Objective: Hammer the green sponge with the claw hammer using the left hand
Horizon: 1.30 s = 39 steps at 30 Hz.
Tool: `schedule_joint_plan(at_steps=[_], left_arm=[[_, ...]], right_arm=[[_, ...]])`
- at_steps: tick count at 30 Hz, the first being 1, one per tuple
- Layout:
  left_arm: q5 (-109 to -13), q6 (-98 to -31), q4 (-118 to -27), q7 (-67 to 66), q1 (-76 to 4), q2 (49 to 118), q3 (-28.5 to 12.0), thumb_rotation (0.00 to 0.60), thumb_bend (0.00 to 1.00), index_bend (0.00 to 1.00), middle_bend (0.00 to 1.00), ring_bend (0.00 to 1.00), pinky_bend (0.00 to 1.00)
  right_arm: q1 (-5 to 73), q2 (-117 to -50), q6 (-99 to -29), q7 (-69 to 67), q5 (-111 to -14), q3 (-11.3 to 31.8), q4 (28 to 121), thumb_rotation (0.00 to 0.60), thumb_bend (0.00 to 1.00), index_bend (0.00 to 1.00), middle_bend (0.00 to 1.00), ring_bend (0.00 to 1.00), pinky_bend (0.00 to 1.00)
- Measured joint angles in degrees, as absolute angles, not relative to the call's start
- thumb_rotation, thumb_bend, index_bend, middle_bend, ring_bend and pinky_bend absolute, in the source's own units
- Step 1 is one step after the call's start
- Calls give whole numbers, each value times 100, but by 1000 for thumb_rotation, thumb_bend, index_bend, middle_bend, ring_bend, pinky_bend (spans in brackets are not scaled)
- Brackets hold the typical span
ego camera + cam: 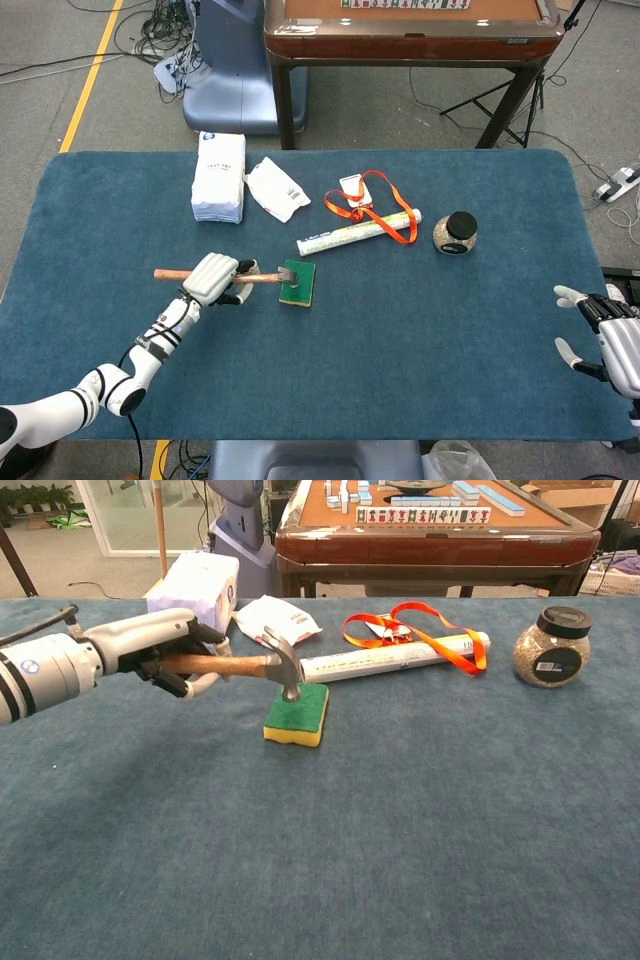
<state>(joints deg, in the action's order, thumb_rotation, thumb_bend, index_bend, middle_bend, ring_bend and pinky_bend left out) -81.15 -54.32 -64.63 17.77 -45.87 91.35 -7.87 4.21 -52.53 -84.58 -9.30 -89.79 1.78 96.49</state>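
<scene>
My left hand (pixel 214 277) (pixel 165 652) grips the wooden handle of the claw hammer (pixel 252 276) (pixel 243 663). The hammer's steel head (pixel 287 665) points down over the far left part of the green sponge (pixel 298 283) (pixel 298 713), at or just above its top face. The sponge is green on top with a yellow base and lies flat on the blue table cloth (pixel 400 340). At the table's right edge my right hand (pixel 608 336) is open and empty, shown only in the head view.
Behind the sponge lie a white rolled tube (pixel 355 232) (pixel 395 658) with an orange lanyard (pixel 372 203) (pixel 420 623), a dark-lidded jar (pixel 455 233) (pixel 550 647), a white pouch (pixel 277 188) and a white box (pixel 219 177). A brown table (pixel 410 30) stands beyond.
</scene>
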Motion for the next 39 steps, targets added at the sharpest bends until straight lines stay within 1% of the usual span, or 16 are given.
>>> schedule_joint_plan(at_steps=[4,7,13,16,18,20,21,23,25,26,29,33,39], left_arm=[[-8014,-5504,-6562,1786,-4493,8919,-863,600,596,776,816,787,893],[-7942,-5478,-6514,1728,-4411,8866,-830,600,596,776,816,787,892],[-7835,-5362,-6209,1595,-4316,8916,-733,600,596,774,815,777,884],[-7760,-5304,-6037,1491,-4273,8996,-709,600,595,754,796,741,871],[-7714,-5266,-5999,1440,-4251,9021,-705,600,581,697,727,670,819],[-7673,-5181,-6040,1382,-4242,8998,-693,600,535,547,550,499,629],[-7650,-5129,-6086,1352,-4241,8972,-687,600,498,444,448,391,511],[-7562,-4957,-6252,1241,-4248,8877,-677,600,404,247,249,187,307],[-7419,-4796,-6495,1085,-4258,8747,-685,600,338,110,101,47,172],[-7350,-4752,-6617,1016,-4258,8689,-698,600,318,69,56,11,125],[-7132,-4752,-7042,773,-4225,8511,-776,600,293,55,20,0,69],[-6971,-5030,-7466,444,-4109,8310,-860,600,276,45,13,0,55],[-6672,-5425,-8196,37,-3802,7897,-897,600,275,54,13,0,55]], right_arm=[[435,-5276,-8438,-938,-8981,180,9635,600,323,220,343,246,317],[449,-5299,-8416,-942,-8984,179,9625,600,322,219,343,246,317],[485,-5304,-8391,-915,-9024,183,9650,600,322,219,343,246,317],[489,-5288,-8398,-892,-9035,183,9683,600,322,220,343,246,317],[483,-5277,-8405,-872,-9041,177,9706,600,322,219,343,246,317],[477,-5271,-8417,-863,-9043,175,9721,600,322,219,343,246,317],[471,-5270,-8424,-859,-9040,175,9724,600,322,219,343,246,317],[471,-5271,-8426,-857,-9040,174,9728,600,322,220,343,246,317],[474,-5272,-8428,-860,-9051,174,9727,600,322,220,343,246,317],[475,-5272,-8432,-863,-9054,174,9724,600,323,220,343,246,317],[468,-5267,-8446,-886,-9044,177,9707,600,322,219,343,246,317],[453,-5259,-8453,-937,-9010,181,9665,600,322,219,343,246,317],[442,-5273,-8422,-1030,-8976,165,9563,600,322,219,343,246,317]])
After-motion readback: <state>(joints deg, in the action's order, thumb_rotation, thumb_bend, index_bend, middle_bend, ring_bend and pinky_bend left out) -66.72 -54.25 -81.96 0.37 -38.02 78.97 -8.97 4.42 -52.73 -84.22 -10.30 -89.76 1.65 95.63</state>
